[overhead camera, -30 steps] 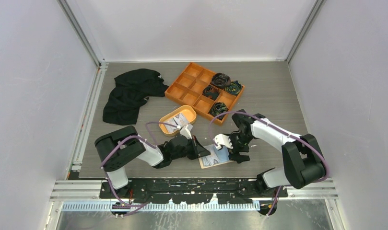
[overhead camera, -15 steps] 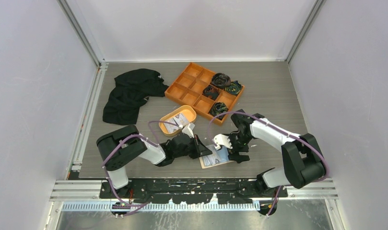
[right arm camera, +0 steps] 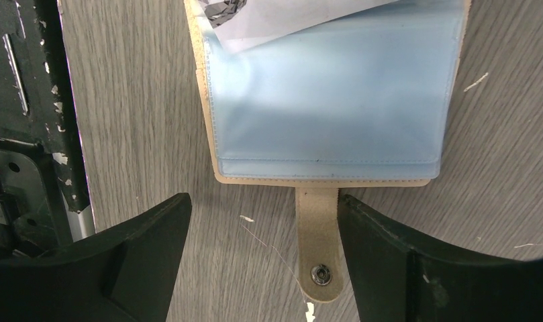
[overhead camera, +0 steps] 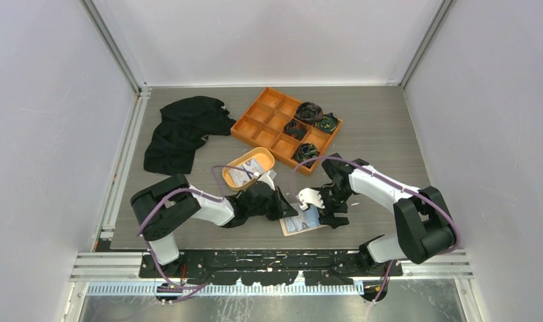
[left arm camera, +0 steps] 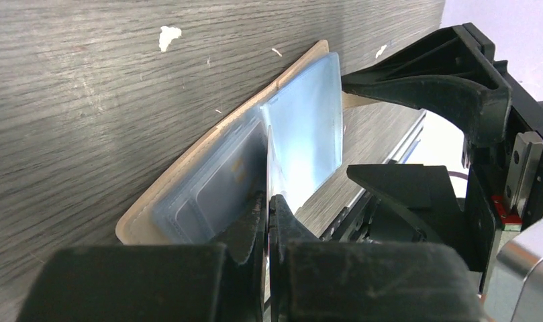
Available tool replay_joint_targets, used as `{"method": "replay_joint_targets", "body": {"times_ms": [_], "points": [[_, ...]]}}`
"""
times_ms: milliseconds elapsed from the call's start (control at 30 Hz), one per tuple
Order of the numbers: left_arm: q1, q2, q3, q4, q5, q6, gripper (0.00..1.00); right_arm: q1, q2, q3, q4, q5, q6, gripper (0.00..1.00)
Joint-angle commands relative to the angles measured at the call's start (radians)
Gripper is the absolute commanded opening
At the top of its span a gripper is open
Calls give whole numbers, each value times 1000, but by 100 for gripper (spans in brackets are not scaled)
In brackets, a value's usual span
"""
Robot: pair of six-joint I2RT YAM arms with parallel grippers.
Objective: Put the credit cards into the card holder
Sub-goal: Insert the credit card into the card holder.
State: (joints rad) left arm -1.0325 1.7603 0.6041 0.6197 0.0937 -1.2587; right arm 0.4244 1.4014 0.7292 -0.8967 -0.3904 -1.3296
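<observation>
Top external puts a black cloth (overhead camera: 184, 131) at the far left of the table (overhead camera: 389, 134), well apart from the work. Next to the right, the oval orange dish (overhead camera: 258, 153) holds the credit cards (overhead camera: 245, 176) not yet filed, with the divided tray (overhead camera: 268, 117) behind it. Just right of the dish, the left gripper (overhead camera: 290, 212) has its fingers pinched together on a white card (right arm camera: 302, 17), held edge-on with its leading end at the mouth of the card holder (overhead camera: 302, 223). The holder lies open and flat near the front edge, between the two arms. From the left wrist we see a clear sleeve (left arm camera: 309, 127) standing up off the holder beside the card. We cannot tell whether the card has entered a pocket or only rests against one. Further right, the right gripper (right arm camera: 263, 209) hangs low with its jaws wide apart on either side of the snap tab (right arm camera: 320, 241), gripping nothing. That worries us most: we judge the holder is not pinned, so a push from the left could slide it across the table rather than seat the card. The soft sleeve could also buckle and send the card between pockets. A tilted card could catch on the stitched edge and twist in so narrow a pinch.
</observation>
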Motion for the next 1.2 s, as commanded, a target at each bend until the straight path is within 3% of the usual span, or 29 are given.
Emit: {"method": "replay_joint_targets", "body": {"times_ms": [0,333,567,867,1167], "points": [[4,-46,53,-214,-11,89,0,23,34,-3,22,-6,13,85],[9,17,103,-197,55,87,0,47,46,0,27,1,22,83],[47,31,51,-121,120,12,0,53,42,-1,31,4,27,83],[62,22,98,-262,156,9,0,77,48,1,40,17,38,82],[61,102,145,-268,209,-6,0,90,52,0,42,22,43,81]]}}
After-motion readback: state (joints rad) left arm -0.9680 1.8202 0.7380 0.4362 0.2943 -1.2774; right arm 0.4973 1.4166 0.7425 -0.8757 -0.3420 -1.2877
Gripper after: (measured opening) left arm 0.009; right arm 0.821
